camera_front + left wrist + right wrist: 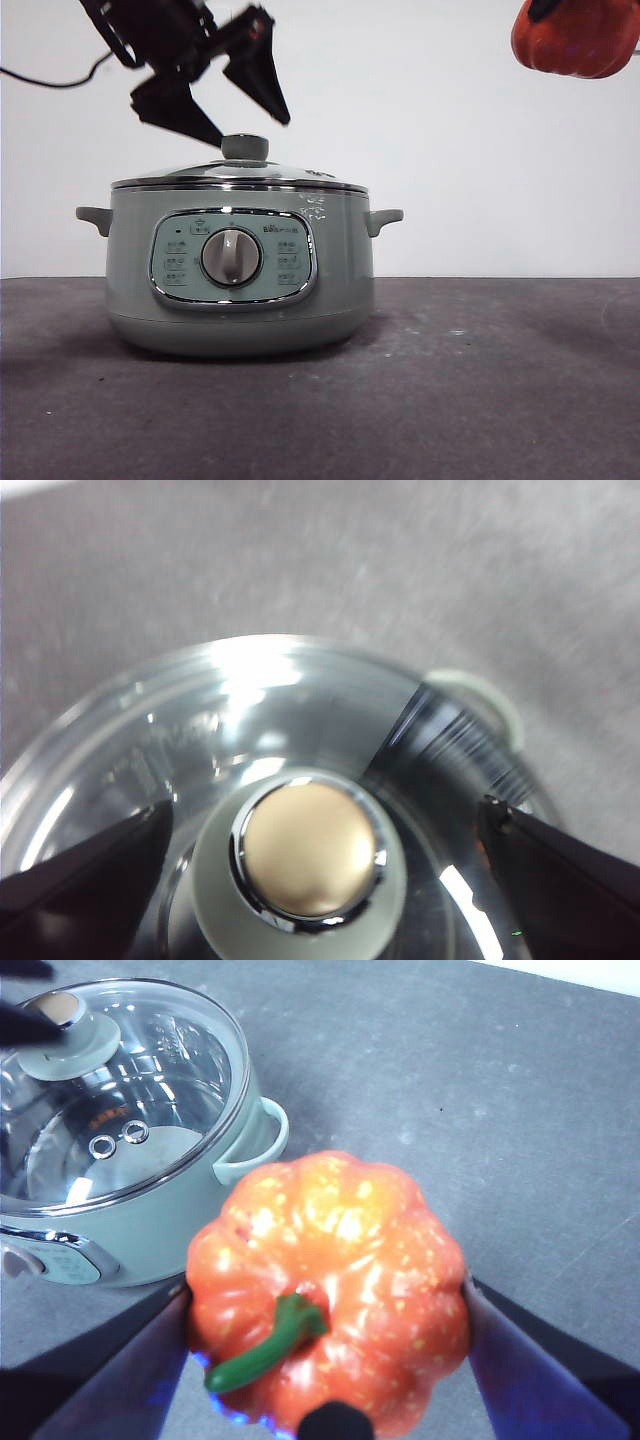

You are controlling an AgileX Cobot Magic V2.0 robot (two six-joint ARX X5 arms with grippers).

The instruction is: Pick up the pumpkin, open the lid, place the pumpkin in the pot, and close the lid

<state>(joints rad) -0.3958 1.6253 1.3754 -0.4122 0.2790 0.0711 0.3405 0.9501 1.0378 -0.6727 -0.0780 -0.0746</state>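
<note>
left gripper (pixel 245 125) hovering wide over the glass lid's (pixel 240 176) sage-green knob (pixel 305 855), directly below; right gripper (pixel 330 1360) holding orange ribbed pumpkin (pixel 330 1295) high right.

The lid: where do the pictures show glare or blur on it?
Left wrist view: white glare streaks on the glass lid, and the open left gripper is soft-edged. Right wrist view: reflections cross the lid; the pumpkin looks sharp.
</note>
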